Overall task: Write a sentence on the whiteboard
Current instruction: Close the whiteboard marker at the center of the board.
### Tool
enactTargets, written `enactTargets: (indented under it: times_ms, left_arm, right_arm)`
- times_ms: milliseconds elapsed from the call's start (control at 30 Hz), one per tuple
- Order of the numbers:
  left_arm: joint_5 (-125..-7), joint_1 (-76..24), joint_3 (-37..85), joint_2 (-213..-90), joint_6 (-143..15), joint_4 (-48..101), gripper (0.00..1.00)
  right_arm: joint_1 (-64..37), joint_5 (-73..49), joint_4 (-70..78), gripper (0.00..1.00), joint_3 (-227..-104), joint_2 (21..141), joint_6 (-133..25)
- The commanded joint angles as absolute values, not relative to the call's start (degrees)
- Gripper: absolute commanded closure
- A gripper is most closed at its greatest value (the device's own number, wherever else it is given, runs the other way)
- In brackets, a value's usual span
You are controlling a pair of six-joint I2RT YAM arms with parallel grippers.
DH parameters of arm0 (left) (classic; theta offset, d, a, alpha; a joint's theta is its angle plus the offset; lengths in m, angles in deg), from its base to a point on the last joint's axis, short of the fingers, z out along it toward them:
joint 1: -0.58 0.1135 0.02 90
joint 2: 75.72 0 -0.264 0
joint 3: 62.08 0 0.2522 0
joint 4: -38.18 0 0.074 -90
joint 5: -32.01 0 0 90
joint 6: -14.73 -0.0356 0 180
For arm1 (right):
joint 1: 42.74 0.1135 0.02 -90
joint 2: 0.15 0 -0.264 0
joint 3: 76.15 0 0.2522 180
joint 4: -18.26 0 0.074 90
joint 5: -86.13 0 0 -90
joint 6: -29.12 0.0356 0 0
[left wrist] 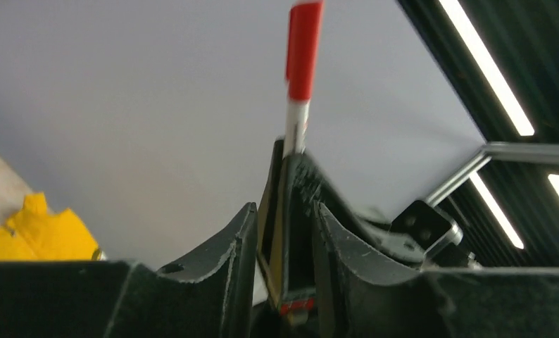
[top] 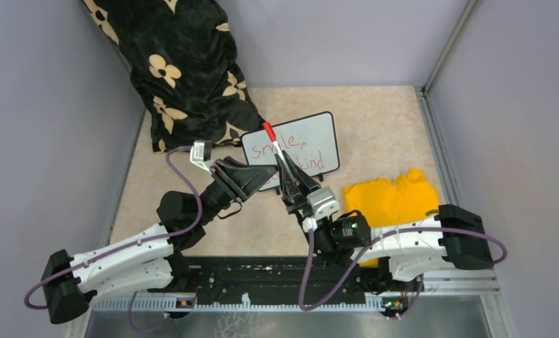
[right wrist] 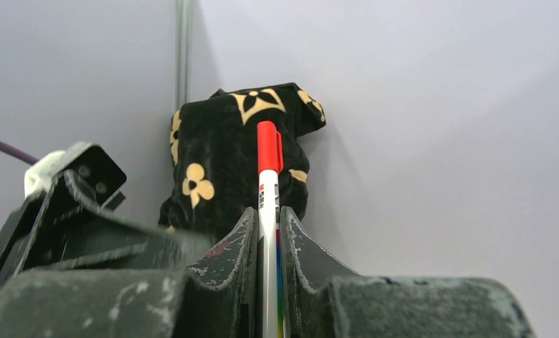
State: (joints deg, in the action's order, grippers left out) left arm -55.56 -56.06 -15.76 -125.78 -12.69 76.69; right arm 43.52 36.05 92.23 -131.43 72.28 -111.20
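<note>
Holding the marker [right wrist: 267,197] mid-barrel, your right gripper [right wrist: 267,225] is clamped tight; your left gripper [left wrist: 284,211] stands part-open beside it. The whiteboard [top: 312,137], centre frame, bears the sentence [top: 280,149]. It looks light, glossy and likely to slide, so take its black edge.

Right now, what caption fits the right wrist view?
Right tool grips a red-topped marker, black floral cloth against the wall behind.
</note>
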Motion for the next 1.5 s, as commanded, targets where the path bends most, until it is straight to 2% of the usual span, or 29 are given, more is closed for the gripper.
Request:
enactTargets:
  times_ms: [0,167,367,600,1100,1467]
  left_arm:
    - [-59.82,-57.33,-17.58,-123.57,-13.98,73.08,0.54]
    - [-55.54,-57.34,-17.99,-120.52,-17.90,73.08,0.23]
    - [-50.38,-57.33,-12.93,-117.03,-30.31,68.01,0.13]
    - [-50.09,-57.25,-3.63,-119.24,-39.31,58.52,0.13]
    - [-56.17,-56.67,0.96,-124.74,-34.74,54.85,0.28]
    - [-55.76,-55.07,-2.87,-121.71,-29.14,57.66,0.29]
  right_arm:
    - [43.12,36.33,95.65,1.00,-134.23,70.46,-110.58]
    - [44.61,36.30,94.08,1.00,-133.31,68.88,-110.77]
    - [46.35,34.08,82.75,1.00,-130.97,63.20,-104.89]
    - [46.38,29.23,67.68,1.00,-130.08,57.18,-95.79]
    - [46.47,28.23,67.76,1.00,-128.96,56.12,-94.29]
    - [46.47,29.42,69.64,1.00,-127.58,55.70,-95.01]
